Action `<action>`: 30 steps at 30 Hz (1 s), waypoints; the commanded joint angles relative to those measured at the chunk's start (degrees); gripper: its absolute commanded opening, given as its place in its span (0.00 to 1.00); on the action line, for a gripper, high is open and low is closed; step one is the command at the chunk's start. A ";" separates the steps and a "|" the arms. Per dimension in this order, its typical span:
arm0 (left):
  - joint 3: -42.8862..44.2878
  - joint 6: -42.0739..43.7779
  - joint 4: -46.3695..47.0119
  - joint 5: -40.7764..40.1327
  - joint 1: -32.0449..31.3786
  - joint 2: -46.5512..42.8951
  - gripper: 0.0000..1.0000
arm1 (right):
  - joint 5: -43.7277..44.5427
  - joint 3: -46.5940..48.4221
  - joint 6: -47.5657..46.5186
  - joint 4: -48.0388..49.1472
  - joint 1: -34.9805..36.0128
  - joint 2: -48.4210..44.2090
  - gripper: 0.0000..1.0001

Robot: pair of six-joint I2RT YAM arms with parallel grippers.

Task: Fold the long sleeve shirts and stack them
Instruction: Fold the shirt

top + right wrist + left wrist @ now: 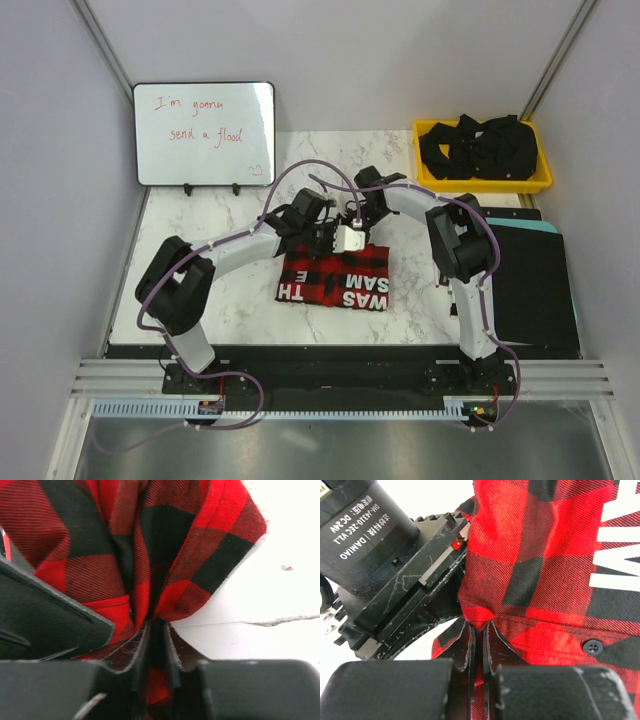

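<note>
Red-and-black check cloth fills both wrist views. It is the shirt [335, 280], lying in the middle of the marble worktop [220, 290] as a compact, roughly rectangular bundle with white lettering [360, 300] showing on its near half.

Both arms reach in to the far edge of the bundle, their ends close together. The left tool [479, 627] is pressed together on a small peak of fabric beside a seam, with a dark button [591, 647] just to the right of it. The right tool [150, 625] pinches a gathered fold of the same shirt, and the cloth fans out above its fingers, with bare worktop to the right. From above, the two grips sit near each other on that far edge; I cannot tell whether the edge is lifted or lying flat.

My judgement is that the job is partway through. The sleeves are not spread out and the outline is already narrow, so some folds look done. The far edge is bunched, though, and the shape is not yet a tidy packet — at least one more fold or some smoothing seems needed.

No stack of folded shirts can be seen, so the stacking looks yet to come. At the far right corner a yellow bin [480, 186] holds dark items I cannot identify, and a whiteboard [205, 135] stands at the far left.
</note>
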 commanded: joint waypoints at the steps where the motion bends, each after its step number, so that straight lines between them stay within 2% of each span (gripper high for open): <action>1: -2.73 3.02 10.16 -2.87 0.49 0.36 0.02 | -2.66 4.05 -1.92 -3.19 -0.53 0.81 0.31; 4: -5.19 3.20 9.12 -1.73 0.31 -1.30 0.02 | -1.95 7.48 0.00 -4.07 -1.84 0.81 0.40; 8: -8.01 2.59 4.39 0.03 -0.91 -4.11 0.02 | -2.04 12.05 0.98 -5.22 -3.87 0.81 0.45; 12: -11.17 -1.19 1.47 1.08 -3.55 -6.93 0.02 | -2.65 12.24 0.10 -6.27 -3.70 1.78 0.46; 16: -10.83 -4.88 -1.43 1.70 -4.43 -9.13 0.02 | -4.76 10.83 -0.95 -6.89 -2.03 2.75 0.42; 19: -7.50 -7.60 -4.77 0.91 -4.35 -9.22 0.02 | -5.38 7.76 -1.66 -6.89 -0.45 3.09 0.37; 26: -0.46 -6.30 -5.74 0.12 -2.77 -8.26 0.02 | -4.68 6.96 -2.27 -6.80 0.44 5.73 0.29; 30: 2.79 -4.19 -4.60 -0.41 -1.01 -5.89 0.02 | -4.94 6.61 -2.89 -6.98 0.26 5.74 0.20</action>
